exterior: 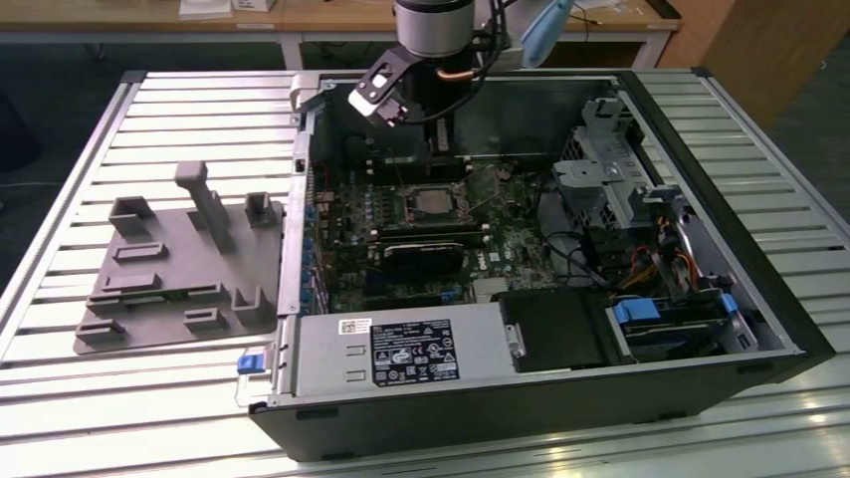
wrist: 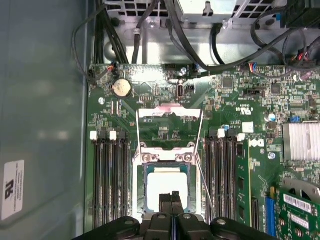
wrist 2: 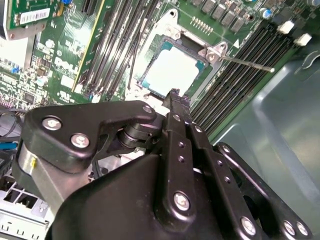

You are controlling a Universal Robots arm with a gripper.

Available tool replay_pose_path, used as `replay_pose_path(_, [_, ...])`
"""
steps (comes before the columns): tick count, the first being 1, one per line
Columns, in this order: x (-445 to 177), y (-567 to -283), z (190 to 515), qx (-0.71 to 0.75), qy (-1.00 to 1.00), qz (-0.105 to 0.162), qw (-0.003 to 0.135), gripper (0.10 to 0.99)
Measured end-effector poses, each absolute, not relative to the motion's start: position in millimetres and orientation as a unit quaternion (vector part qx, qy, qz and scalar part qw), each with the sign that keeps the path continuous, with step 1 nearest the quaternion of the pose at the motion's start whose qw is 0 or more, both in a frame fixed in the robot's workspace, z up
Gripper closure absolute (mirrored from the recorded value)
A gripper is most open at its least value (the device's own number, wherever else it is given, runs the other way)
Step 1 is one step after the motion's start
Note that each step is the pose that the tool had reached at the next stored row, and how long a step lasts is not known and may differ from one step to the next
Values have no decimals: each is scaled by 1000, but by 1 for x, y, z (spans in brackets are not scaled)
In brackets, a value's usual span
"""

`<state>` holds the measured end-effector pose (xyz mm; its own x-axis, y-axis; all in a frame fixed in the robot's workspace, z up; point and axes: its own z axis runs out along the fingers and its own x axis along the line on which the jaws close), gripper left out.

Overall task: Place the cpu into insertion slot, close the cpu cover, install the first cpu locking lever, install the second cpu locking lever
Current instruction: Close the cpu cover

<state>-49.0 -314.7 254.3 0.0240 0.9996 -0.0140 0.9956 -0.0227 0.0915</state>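
The cpu [wrist: 167, 192] lies flat in the insertion slot [wrist: 144, 175], its silver-grey top showing; it also shows in the second wrist view as the cpu [wrist 2: 172, 70]. The cpu cover [wrist: 170, 112] is flipped open, lying back on the board beyond the slot. A thin locking lever [wrist: 204, 187] stands loose beside the slot, seen again as the lever [wrist 2: 247, 64]. My gripper [wrist: 171, 196] is shut with nothing in it, its tip just over the cpu's near edge. In the exterior view the gripper [exterior: 439, 149] hangs inside the case above the slot [exterior: 432, 199].
Black memory slots [wrist: 107, 185] flank the socket on both sides. A finned heatsink [wrist: 302, 141] and a card [wrist: 300, 205] sit nearby, with cables [wrist: 150, 30] beyond the board. On the table beside the case, toward the exterior view's left, stands a grey fixture [exterior: 173, 269].
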Motion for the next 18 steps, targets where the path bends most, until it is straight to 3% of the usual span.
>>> replay_pose_path(18, [-7,-315,254,715,698,27,38,984])
